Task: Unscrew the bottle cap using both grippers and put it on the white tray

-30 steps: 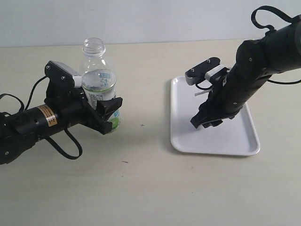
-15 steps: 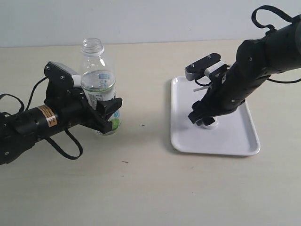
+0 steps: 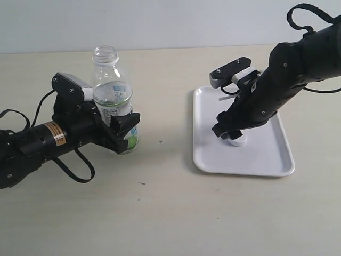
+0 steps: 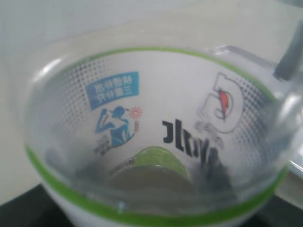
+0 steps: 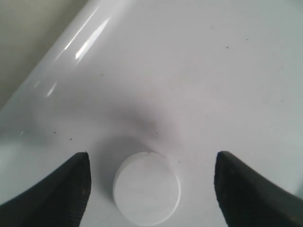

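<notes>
The clear bottle (image 3: 113, 98) with its green-edged label stands upright on the left, its threaded neck bare, and fills the left wrist view as the bottle (image 4: 156, 137). My left gripper (image 3: 123, 133) is shut on the bottle's lower body. The small white bottle cap (image 3: 237, 141) lies flat on the white tray (image 3: 266, 154). In the right wrist view the bottle cap (image 5: 147, 187) rests on the white tray (image 5: 189, 71) between the two black fingers, touching neither. My right gripper (image 3: 228, 133) hangs open just above it.
The pale tabletop (image 3: 170, 202) stretches between the bottle and the tray. The right arm (image 3: 298, 64) leans in from the upper right over the tray. Black cables (image 3: 74, 165) loop beside the left arm.
The right gripper has opened, left the cap on the tray and lifted slightly. The left gripper and bottle have barely shifted.
</notes>
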### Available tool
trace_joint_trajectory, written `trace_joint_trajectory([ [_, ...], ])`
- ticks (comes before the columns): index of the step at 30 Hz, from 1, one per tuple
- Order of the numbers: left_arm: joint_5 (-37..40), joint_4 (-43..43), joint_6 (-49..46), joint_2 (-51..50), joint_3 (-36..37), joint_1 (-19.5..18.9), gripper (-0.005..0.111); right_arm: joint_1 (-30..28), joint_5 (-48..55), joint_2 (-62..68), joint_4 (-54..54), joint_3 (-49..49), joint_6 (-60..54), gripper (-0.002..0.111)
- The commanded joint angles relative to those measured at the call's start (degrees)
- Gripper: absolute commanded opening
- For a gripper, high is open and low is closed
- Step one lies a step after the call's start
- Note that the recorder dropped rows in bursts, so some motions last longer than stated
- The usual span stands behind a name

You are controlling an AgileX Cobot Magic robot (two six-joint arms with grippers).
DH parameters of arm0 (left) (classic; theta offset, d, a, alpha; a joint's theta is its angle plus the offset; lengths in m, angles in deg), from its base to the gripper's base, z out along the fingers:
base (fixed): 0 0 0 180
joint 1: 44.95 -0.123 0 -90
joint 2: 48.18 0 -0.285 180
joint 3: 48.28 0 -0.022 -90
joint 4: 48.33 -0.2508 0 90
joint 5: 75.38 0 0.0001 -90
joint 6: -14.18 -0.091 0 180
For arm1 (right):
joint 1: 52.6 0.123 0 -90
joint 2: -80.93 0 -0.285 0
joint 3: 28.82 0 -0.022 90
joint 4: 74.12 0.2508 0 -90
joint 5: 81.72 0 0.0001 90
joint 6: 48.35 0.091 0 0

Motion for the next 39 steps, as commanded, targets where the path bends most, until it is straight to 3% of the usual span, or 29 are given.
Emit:
trace_joint_trajectory([
  [1, -2.77, -0.28, 0.19, 0.00, -0.17, 0.19, 0.051, -0.16, -0.24, -1.62, -0.41, 0.25, 0.03, 0.070],
  [6, -3.12, -0.83, 0.19, 0.62, -0.17, 0.19, 0.057, -0.16, 0.84, -2.24, -0.69, 0.25, -0.24, 0.070],
  [13, -2.40, -3.12, 0.19, 1.02, -0.05, 0.19, 0.081, -0.16, 0.96, -4.95, -0.88, 0.14, -0.23, 0.070],
  [22, -2.27, -4.60, 0.19, 4.19, 2.75, -0.27, 0.081, -0.16, 3.62, -9.00, -0.66, 0.14, -0.23, 0.070],
  [31, -1.90, -3.60, 0.55, 10.40, 9.92, -2.09, 0.080, -0.16, 3.12, -11.69, 1.91, 0.14, -0.41, 0.070],
  [34, -2.02, -2.50, 0.55, 12.02, 12.14, -2.09, 0.071, -0.16, 3.47, -12.42, 2.55, 0.14, -0.40, 0.068],
  [37, -2.02, -1.51, -0.13, 14.47, 14.86, -2.09, 0.040, -0.16, 3.95, -13.35, 2.86, 0.14, -0.40, 0.056],
  [38, -2.02, -1.51, -1.11, 15.85, 16.26, -2.09, 0.024, -0.16, 4.08, -13.74, 3.66, 0.14, -0.91, 0.049],
  [39, -2.02, -1.25, -1.11, 16.40, 16.82, -2.09, 0.017, -0.16, 4.07, -13.89, 4.15, 0.14, -1.36, 0.045],
])
